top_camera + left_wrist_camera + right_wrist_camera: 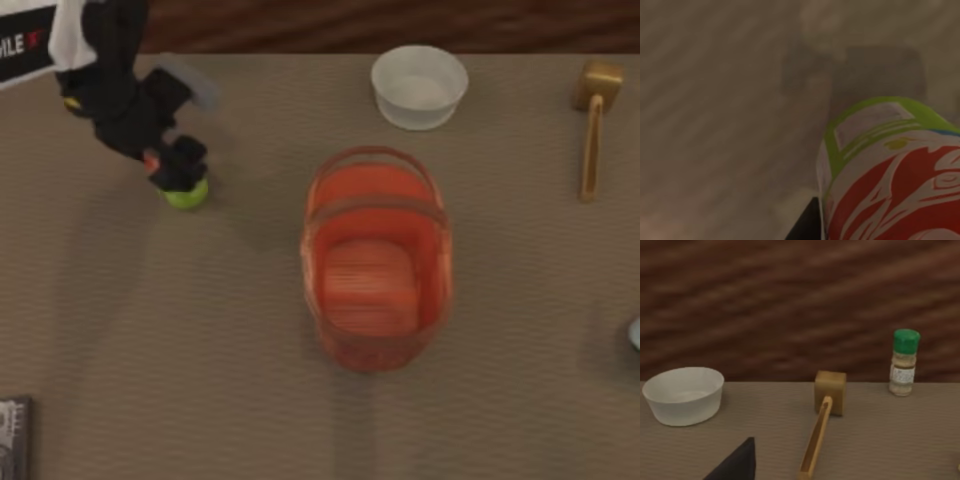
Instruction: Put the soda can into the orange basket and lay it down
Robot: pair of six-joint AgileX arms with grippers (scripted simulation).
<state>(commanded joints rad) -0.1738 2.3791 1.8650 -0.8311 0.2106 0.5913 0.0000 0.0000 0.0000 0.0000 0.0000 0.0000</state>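
soda can mostly hidden under left pincer (fingers unseen)

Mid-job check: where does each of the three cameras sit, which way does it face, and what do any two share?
Top: overhead, looking down on basket, bowl, mallet; left gripper on the can.
Left wrist: on the left arm, facing the table, can close; a dark finger edge shows.
Right wrist: low, facing bowl, mallet, shaker; dark gripper tip.
Shared: top and right wrist both show bowl and mallet.
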